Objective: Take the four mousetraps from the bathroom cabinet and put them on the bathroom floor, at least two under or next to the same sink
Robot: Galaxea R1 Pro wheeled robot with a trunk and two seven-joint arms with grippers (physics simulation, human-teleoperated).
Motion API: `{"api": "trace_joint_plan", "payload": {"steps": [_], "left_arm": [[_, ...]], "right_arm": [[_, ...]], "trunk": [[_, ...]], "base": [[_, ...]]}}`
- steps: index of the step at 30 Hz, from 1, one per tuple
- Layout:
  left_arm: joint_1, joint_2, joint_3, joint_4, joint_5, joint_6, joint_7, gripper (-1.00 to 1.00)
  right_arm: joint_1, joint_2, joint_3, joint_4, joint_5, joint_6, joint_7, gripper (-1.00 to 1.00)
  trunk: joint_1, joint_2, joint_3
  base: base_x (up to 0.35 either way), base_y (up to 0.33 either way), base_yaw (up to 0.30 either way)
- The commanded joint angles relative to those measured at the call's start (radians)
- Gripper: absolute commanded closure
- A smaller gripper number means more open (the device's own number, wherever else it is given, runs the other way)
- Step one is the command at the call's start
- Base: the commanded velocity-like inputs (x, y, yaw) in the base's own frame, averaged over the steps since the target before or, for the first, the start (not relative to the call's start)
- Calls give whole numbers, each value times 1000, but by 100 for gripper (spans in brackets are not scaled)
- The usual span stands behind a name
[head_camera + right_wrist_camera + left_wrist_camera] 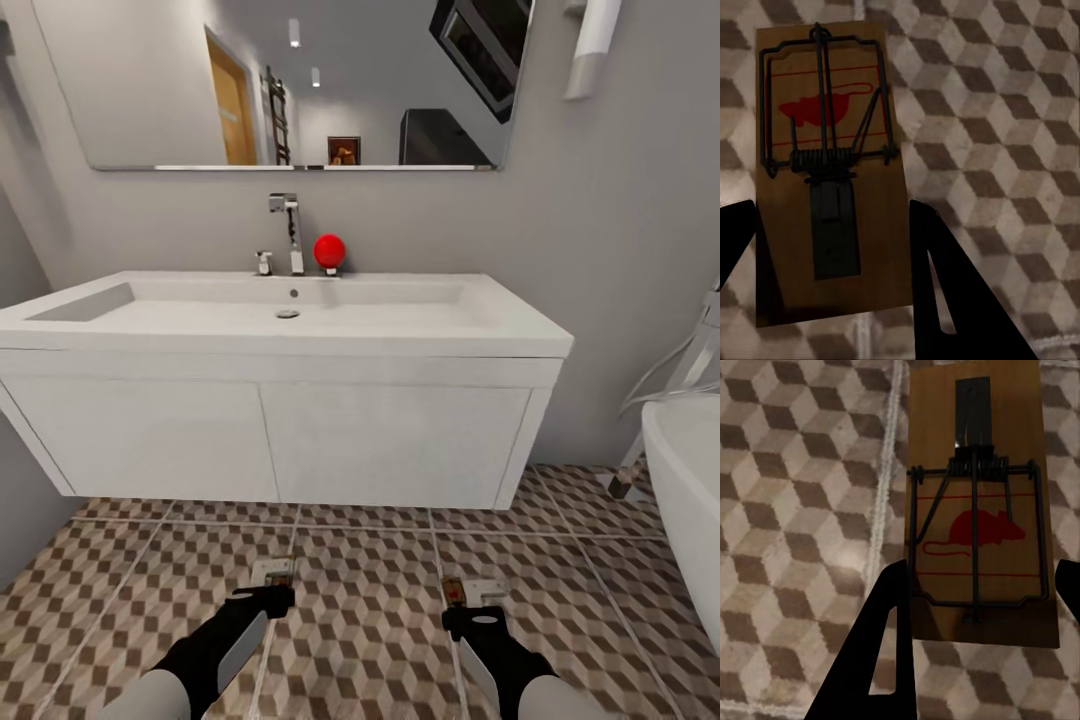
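The cube-patterned brown, beige and white tiled bathroom floor (370,600) spans the lower part of the head view. Above it hangs the wide white rectangular bathroom sink (280,315) with a tall chrome tap (290,230) on a white two-door wall unit (280,430). A red ball (329,250) sits on the basin ledge beside the tap. The rim of a white bathtub (690,480) shows at the right.

Left gripper (272,590): black fingers (881,652) closed on the sides of a brown wooden mousetrap (979,510) with dark wire parts and a red mouse print, held above the floor in front of the sink.

Right gripper (468,610): fingers (945,285) closed on the sides of a second mousetrap (832,172), also held above the tiles.
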Motion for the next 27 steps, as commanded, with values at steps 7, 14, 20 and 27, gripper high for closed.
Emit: {"api": "trace_joint_plan", "payload": {"steps": [7, 14, 20, 27], "left_arm": [[-1, 7, -4, -6, 10, 3, 10, 100], [-1, 33, -4, 15, 12, 3, 56, 100], [0, 37, -8, 18, 9, 3, 93, 100], [-1, 39, -9, 18, 8, 2, 96, 100]], "right_arm": [[0, 0, 4, -2, -2, 6, -6, 100], [1, -16, 4, -2, -4, -14, -6, 100], [1, -25, 4, -2, -4, -28, -6, 100], [1, -25, 4, -2, -5, -29, -6, 100]], "trunk": [[3, -2, -28], [6, -4, -55], [9, -5, -78], [12, -7, -105]], "base": [[0, 0, 0], [0, 0, 0], [0, 0, 0], [0, 0, 0]]}}
